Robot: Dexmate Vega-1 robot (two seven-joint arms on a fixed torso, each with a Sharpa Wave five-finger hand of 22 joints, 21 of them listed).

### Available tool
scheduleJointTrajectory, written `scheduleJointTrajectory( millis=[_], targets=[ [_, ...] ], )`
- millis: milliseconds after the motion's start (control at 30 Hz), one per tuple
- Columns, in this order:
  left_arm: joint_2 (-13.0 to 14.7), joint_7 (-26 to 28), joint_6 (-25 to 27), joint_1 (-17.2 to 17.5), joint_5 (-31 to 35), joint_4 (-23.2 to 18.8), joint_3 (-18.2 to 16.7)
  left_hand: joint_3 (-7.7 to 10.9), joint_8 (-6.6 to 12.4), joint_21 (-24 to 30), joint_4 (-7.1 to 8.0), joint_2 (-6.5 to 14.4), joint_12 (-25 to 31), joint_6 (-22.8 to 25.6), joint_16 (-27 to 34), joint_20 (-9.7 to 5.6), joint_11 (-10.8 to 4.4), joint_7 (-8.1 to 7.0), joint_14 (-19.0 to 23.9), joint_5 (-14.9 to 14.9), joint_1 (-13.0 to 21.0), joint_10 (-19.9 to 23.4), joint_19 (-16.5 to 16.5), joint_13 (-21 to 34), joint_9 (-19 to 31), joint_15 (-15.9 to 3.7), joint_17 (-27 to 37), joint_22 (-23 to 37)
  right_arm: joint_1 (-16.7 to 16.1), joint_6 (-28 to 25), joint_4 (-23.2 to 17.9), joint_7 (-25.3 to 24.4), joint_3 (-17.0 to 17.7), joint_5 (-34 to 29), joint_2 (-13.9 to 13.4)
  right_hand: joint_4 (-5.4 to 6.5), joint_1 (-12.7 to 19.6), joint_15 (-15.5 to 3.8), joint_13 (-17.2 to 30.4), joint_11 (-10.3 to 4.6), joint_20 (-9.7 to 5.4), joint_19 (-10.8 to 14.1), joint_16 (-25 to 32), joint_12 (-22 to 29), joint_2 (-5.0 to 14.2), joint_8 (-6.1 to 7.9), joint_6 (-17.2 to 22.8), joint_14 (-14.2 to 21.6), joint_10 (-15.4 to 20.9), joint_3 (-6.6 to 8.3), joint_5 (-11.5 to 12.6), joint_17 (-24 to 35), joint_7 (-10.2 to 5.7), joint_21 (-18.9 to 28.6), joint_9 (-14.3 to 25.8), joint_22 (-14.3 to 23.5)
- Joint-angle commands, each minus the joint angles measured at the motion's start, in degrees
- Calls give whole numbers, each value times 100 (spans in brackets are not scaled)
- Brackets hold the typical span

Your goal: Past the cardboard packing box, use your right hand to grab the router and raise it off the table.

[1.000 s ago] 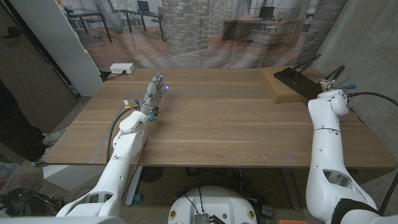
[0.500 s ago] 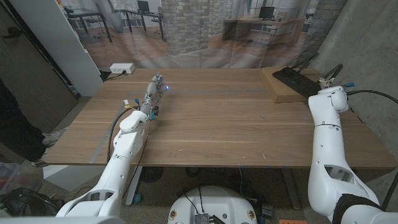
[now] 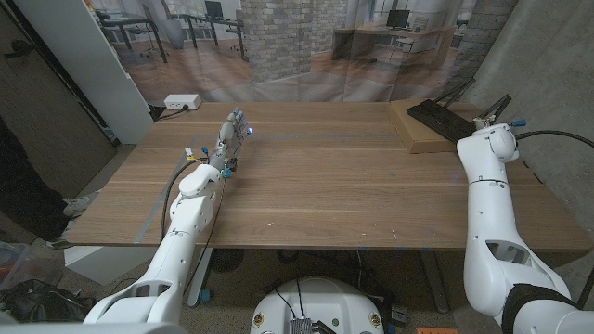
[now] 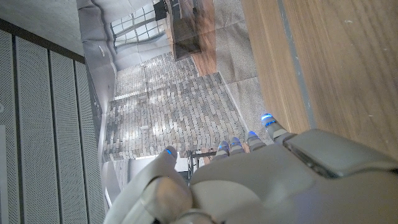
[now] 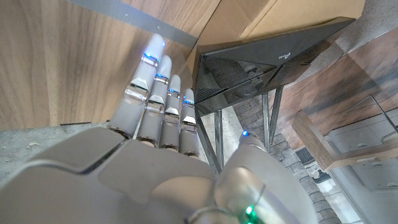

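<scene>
The black router [image 3: 443,120] lies flat on the cardboard box [image 3: 422,136] at the table's far right corner, its thin antennas [image 3: 461,92] sticking up. My right hand [image 3: 502,126] is just right of the box, close to the router's near right end. In the right wrist view the right hand [image 5: 163,124] has straight fingers [image 5: 151,74] reaching toward the router [image 5: 261,62] and the cardboard box [image 5: 245,22], thumb spread apart, holding nothing. My left hand [image 3: 231,131] stretches out on the far left of the table, fingers straight, holding nothing; its back [image 4: 249,180] also appears in the left wrist view.
A white box [image 3: 182,100] sits at the table's far left edge. A person in dark clothing [image 3: 20,186] stands at the left edge. A grey wall [image 3: 548,65] runs close along the right side. The wooden table [image 3: 343,176] spans the middle.
My right arm has edged a little further away, toward the router. The left arm has not moved.
</scene>
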Motion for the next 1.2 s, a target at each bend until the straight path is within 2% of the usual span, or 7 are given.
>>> scheduleJointTrajectory(
  millis=[33,367,600,867,900,933,1200],
  targets=[
    [-10,-28,-8,-38,14,56,-19,-37,-1,-28,3,123,-14,-133,-14,29,48,21,-678,24,25,-120,-548,25,9,7,12,30,100,-251,98,243,-98,-6,-115,7,-22,-94,30,-3,-83,403,129,86,-69,32,69,401,192,-66,18,78,269,149,13,21],
    [-21,-42,-24,-70,18,118,-48,-40,-1,-37,2,124,-12,-132,-14,31,55,18,-678,24,27,-115,-544,25,9,9,11,31,266,-403,266,567,-176,132,-274,-18,-26,-272,74,-7,-369,1080,427,284,-69,126,407,1171,671,-142,35,230,280,439,53,43],
    [-34,-49,-30,-113,29,191,-68,-42,0,-46,2,125,-11,-129,-13,29,34,21,-677,24,28,-111,-540,25,9,7,11,31,355,-439,393,631,-203,241,-326,-28,-26,-260,57,-6,-379,1193,382,295,-88,125,466,1155,729,-166,38,211,280,488,51,40],
    [-56,-72,-49,-202,58,323,-84,-45,0,-53,2,126,-13,-129,-12,36,47,15,-673,25,30,-116,-530,25,9,15,11,32,560,-634,657,864,-180,478,-425,-73,66,-346,3,-8,-542,1439,378,301,-22,127,557,1363,855,-140,61,143,274,594,52,39],
    [-60,-71,-47,-211,60,334,-88,-46,0,-55,2,127,-11,-128,-12,40,43,18,-672,25,30,-111,-528,25,9,17,11,32,593,-669,706,919,-187,513,-455,-119,151,-379,5,-7,-541,1434,390,312,9,130,571,1386,885,-104,69,157,271,597,57,41],
    [-64,-71,-52,-221,66,349,-92,-46,0,-56,2,127,-12,-127,-13,42,42,18,-674,25,30,-114,-529,25,9,19,11,32,622,-697,748,940,-180,550,-466,-317,480,-469,9,-7,-601,1449,410,339,51,139,614,1417,956,10,82,206,273,638,72,75],
    [-93,-96,-52,-304,104,459,-105,-48,0,-64,3,129,-9,-128,-13,54,49,12,-673,25,31,-107,-525,25,9,30,12,32,769,-710,943,1015,104,1027,-453,-837,1377,-683,30,-17,-787,1403,453,358,219,55,579,1461,975,341,65,390,271,823,76,216]
  ],
)
